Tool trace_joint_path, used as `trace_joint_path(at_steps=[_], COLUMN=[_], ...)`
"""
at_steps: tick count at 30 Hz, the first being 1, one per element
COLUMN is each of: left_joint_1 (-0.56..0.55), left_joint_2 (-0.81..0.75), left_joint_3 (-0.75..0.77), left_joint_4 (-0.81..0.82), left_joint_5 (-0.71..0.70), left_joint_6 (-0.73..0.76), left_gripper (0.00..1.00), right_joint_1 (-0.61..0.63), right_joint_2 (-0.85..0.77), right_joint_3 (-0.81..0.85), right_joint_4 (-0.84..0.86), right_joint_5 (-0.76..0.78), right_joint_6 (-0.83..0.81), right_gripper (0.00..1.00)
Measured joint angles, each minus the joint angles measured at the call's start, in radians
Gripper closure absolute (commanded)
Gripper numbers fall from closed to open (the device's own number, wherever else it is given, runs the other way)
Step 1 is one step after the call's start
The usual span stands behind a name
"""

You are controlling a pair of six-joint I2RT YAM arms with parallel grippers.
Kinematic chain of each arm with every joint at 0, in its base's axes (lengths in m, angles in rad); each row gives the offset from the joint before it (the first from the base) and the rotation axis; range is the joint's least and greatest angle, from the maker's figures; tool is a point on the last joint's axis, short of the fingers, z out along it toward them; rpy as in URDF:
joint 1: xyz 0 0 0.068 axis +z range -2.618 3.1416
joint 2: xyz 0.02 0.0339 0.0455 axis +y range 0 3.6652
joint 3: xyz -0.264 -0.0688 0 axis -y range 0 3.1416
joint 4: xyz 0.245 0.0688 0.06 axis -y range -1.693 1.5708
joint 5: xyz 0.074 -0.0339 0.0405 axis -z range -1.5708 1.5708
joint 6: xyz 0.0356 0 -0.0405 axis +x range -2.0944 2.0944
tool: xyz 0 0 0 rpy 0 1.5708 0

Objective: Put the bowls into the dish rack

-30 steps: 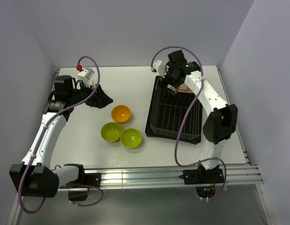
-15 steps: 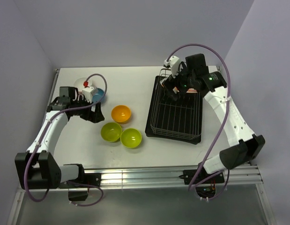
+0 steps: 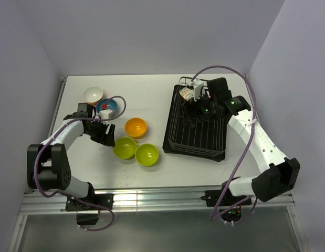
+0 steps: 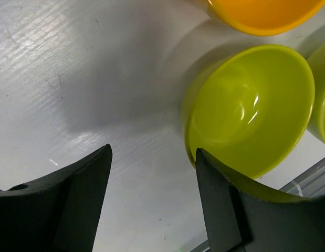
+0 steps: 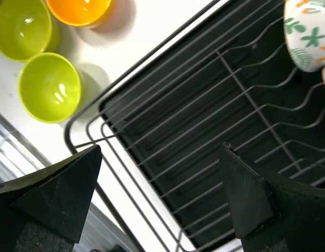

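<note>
so the white table (image 3: 151, 94) fills most of the overhead view, and the black wire dish rack (image 3: 196, 131) sits on its right half, long side running up the frame. the right arm (image 3: 257, 142) bends in from the lower right and hangs its gripper (image 3: 196, 113) over the upper part of the rack. on the right wrist view its fingers (image 5: 52, 194) are spread wide with only rack wires between them. a cream bowl with little leaf marks (image 5: 306, 31) is already in the rack, top right of that view. the left arm (image 3: 67, 131) reaches in from the left. loose on the table, left of the rack: orange bowl (image 3: 136, 127), two lime green bowls (image 3: 125, 147) (image 3: 147, 154) just below it, blue bowl (image 3: 111, 106) and a whitish, reddish-rimmed one (image 3: 92, 95) at upper left. the left gripper (image 4: 151, 199) is right by the left green bowl, fingers partly apart, bare table between, one finger overlapping the bowl's rim, gripping nothing.
</note>
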Motion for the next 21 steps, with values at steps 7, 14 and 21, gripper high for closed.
trace_joint_path(at_steps=[7,14,21], left_joint_1=[-0.042,-0.054,-0.054], left_joint_2=[0.086,0.153,0.172], left_joint_3=[0.000,0.010,0.028], left_joint_4=[0.034,0.053,0.055], left_joint_5=[-0.008,-0.006,0.014], left_joint_6=[-0.002,-0.017,-0.028], left_gripper=[0.34,0.54,0.91], right_joint_1=[0.000,0.000,0.000], right_joint_2=[-0.040,-0.063,-0.064], right_joint_3=[-0.032,-0.034,-0.061], right_joint_4=[0.037,0.074,0.110], right_joint_5=[-0.042,-0.079,-0.133], right_joint_6=[0.080,0.141,0.206], right_gripper=[0.02,0.03,0.03])
